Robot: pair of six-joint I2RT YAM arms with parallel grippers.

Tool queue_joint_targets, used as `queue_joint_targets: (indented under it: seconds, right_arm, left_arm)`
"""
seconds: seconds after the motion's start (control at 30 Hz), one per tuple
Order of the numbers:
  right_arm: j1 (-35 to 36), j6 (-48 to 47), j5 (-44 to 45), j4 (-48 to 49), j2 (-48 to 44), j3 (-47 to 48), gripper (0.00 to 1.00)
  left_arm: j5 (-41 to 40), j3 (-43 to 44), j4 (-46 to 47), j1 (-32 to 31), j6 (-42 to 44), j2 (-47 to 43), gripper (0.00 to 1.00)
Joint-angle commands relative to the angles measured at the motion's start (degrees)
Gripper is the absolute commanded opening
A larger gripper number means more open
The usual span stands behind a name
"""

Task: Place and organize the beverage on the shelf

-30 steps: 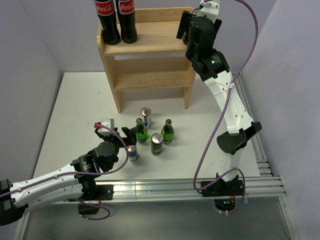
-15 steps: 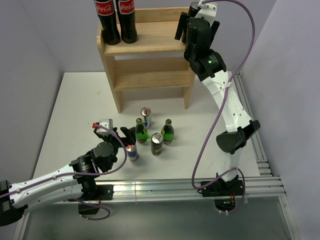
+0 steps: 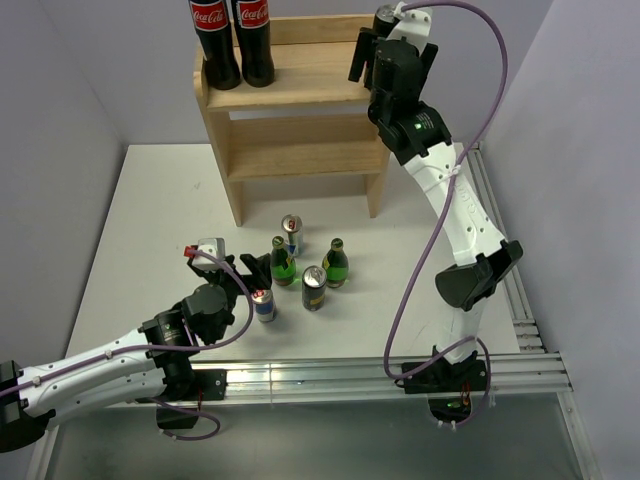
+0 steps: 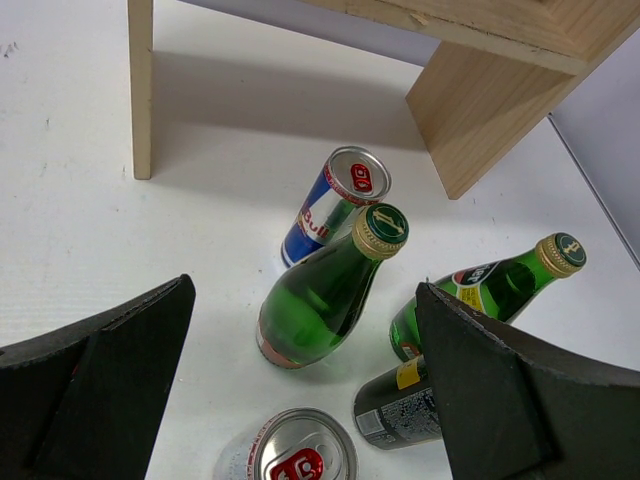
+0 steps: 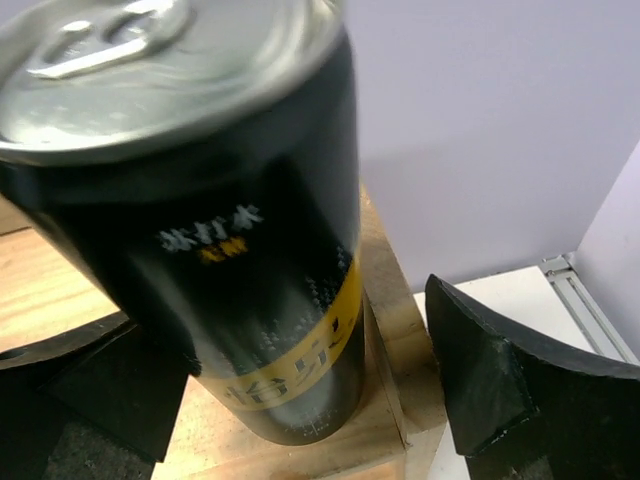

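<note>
The wooden shelf (image 3: pixel 300 90) stands at the back with two Coca-Cola bottles (image 3: pixel 232 40) on the left of its top tier. A black can with a yellow band (image 5: pixel 230 250) stands upright on the top tier's right corner (image 5: pixel 385 425); its top shows in the top view (image 3: pixel 386 17). My right gripper (image 5: pixel 285 320) is open around it, and its right finger (image 5: pixel 500 380) is clear of the can. On the table stand a Red Bull can (image 4: pixel 335 205), two green bottles (image 4: pixel 325 290) (image 4: pixel 480 300), a dark can (image 4: pixel 400 405) and a small silver-topped can (image 4: pixel 295 455). My left gripper (image 4: pixel 305 290) is open above the small can.
The shelf's middle and bottom tiers (image 3: pixel 300 155) hold nothing that I can see. The drinks on the table (image 3: pixel 300 270) cluster just in front of the shelf's legs. A metal rail (image 3: pixel 400 370) runs along the near table edge.
My right gripper has shifted slightly down at the top tier's right end, and the black can's top now shows. The left arm has hardly moved.
</note>
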Motion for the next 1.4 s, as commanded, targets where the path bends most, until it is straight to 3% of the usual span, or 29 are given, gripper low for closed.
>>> queue_joint_targets:
  seconds: [0.0,0.33,0.7,1.37]
  right_arm:
    - [0.97,-0.44,-5.25,0.27,-0.78,-3.68,0.96]
    - [2.21,-2.2,-13.95,4.14,-3.95,-9.04,0.97]
    - [3.08,-3.25,-19.66,11.43,-12.65,-20.99,0.98]
    - [5.19,-3.52,-16.34,13.12,-27.68,-36.9,0.99]
  left_arm:
    - [-0.7,-0.03,1.19,-0.25,-0.64,-0.74,0.99]
    - [-0.87,-0.12,0.76,-0.25,-0.9,-1.26,0.99]
    - [-1.22,-0.12,0.67,-0.25,-0.99,-1.0,0.99]
    - [-1.31,0.41,1.19,-0.25,-0.99,1.19,0.99]
